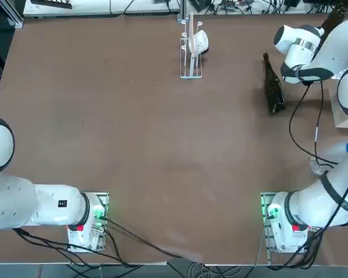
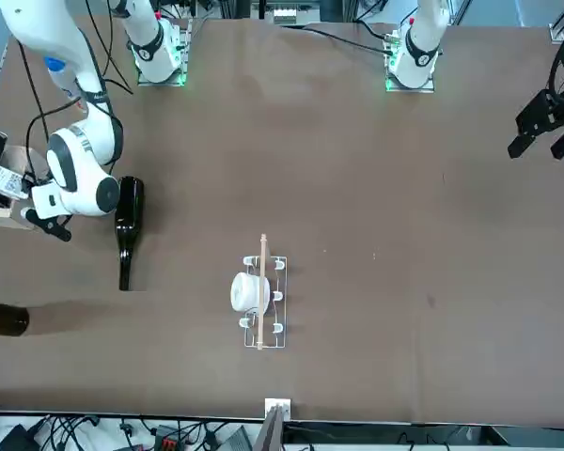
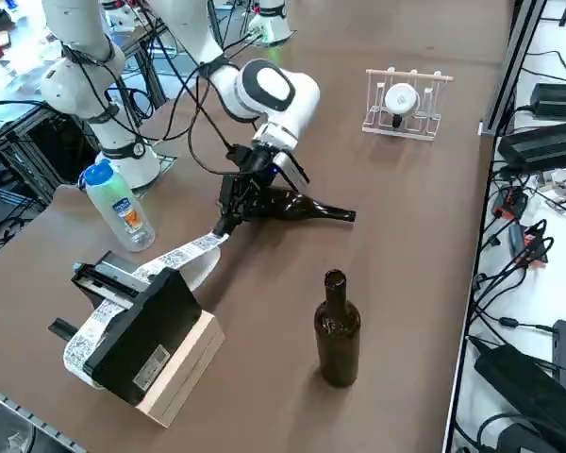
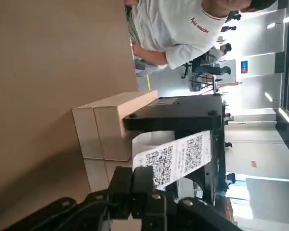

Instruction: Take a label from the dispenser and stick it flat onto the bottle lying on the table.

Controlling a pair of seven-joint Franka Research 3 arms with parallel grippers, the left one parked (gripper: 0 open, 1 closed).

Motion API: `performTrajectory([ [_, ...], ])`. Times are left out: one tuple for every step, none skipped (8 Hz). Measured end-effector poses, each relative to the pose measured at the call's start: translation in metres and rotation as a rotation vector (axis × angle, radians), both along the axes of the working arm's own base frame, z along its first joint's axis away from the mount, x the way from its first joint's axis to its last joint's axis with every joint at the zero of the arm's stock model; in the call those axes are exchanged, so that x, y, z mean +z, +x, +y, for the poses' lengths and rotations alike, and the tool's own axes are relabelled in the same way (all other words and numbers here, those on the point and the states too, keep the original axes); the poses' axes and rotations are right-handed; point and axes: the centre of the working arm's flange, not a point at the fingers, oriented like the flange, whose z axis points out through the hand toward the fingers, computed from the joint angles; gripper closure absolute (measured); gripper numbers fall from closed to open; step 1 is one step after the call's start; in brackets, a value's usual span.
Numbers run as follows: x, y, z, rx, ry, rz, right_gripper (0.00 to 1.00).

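Hand [image 4: 135,192] pinching white QR-printed label [image 4: 176,159]

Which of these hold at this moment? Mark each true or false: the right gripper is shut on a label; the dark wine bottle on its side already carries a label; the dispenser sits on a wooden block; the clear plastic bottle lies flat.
1. The right gripper is shut on a white printed label. True.
2. The dark glass bottle lying on the table carries a label. False: none shows on it.
3. The black dispenser sits on a pale wooden block. True.
4. The clear blue-capped plastic bottle lies flat. False: it stands upright.
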Motion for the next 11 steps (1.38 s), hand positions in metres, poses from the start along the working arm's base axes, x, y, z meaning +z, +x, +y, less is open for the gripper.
performTrajectory([
  [-0.003, 0.000, 0.001, 0.001, 0.009, -0.004, 0.99],
  [-0.005, 0.001, 0.002, 0.005, 0.015, -0.006, 0.99],
  [-0.007, 0.001, 0.003, 0.007, 0.018, -0.006, 0.99],
  [-0.009, 0.001, 0.004, 0.011, 0.021, -0.005, 0.99],
  [-0.011, 0.002, 0.005, 0.016, 0.028, -0.005, 0.99],
  [-0.012, 0.002, 0.007, 0.016, 0.036, -0.008, 0.99],
  [-0.012, 0.003, 0.009, 0.012, 0.046, -0.014, 0.99],
  [-0.011, 0.005, 0.014, 0.014, 0.055, -0.021, 0.99],
  [-0.011, 0.007, 0.019, 0.014, 0.064, -0.024, 0.99],
  [-0.015, 0.009, 0.025, 0.015, 0.075, -0.034, 0.99],
  [-0.020, 0.012, 0.031, 0.021, 0.084, -0.045, 0.99],
])
